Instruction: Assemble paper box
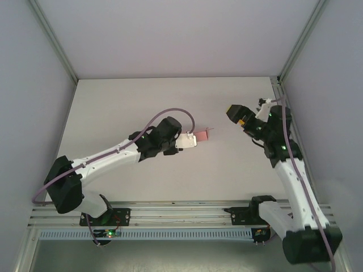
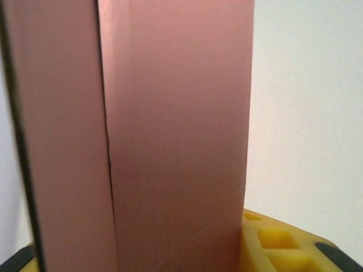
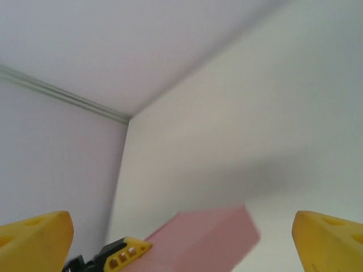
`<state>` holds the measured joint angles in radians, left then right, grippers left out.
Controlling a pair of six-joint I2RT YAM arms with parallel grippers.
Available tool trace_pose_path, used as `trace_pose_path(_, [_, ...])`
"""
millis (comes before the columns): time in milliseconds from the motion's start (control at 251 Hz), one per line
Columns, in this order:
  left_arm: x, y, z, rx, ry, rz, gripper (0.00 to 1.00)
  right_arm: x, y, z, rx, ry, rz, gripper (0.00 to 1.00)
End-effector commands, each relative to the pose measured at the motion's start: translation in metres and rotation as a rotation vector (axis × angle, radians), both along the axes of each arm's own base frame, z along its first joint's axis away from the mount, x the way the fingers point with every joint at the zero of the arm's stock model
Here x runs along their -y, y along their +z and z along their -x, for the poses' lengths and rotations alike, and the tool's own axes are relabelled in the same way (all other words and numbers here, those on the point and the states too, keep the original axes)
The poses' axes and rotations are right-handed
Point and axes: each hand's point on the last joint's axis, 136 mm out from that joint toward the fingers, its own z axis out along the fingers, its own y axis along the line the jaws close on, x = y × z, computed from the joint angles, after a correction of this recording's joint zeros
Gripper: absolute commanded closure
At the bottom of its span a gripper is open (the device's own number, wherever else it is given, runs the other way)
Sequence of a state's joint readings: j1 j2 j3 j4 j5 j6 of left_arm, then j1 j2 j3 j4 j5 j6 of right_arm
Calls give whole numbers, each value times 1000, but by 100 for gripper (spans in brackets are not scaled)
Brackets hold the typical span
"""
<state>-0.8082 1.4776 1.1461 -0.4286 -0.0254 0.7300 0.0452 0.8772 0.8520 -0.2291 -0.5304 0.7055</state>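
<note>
Paper box [image 1: 203, 135]: plain pink card, pinched between left gripper [image 1: 190, 140] jaws over white table [image 1: 142, 102]. Right gripper [image 1: 235, 113]: jaws spread wide, well apart, facing box

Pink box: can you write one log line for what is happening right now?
paper box: folded into a box shape | left jaws: shut on paper box | right jaws: open, apart from box

The paper box [image 1: 203, 135] sits in the left tool [image 1: 191, 139]; the right tool [image 1: 235, 115] stands apart to its right.
</note>
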Motion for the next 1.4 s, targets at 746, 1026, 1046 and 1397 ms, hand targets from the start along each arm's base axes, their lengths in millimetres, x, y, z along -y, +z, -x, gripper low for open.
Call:
trace_pose_path(746, [-14, -68, 39, -658, -126, -202, 66, -86, -147, 41, -161, 624, 495, 48])
trace_pose_path(1026, [-13, -72, 34, -644, -105, -207, 66, -89, -156, 41, -218, 613, 521, 78])
trace_pose_path(1046, [-13, -72, 33, -643, -102, -205, 65, -90, -156, 41, -222, 611, 518, 81])
trace_pose_path(1397, [-4, -71, 17, -610, -39, -178, 64, -106, -137, 33, -358, 499, 355, 100])
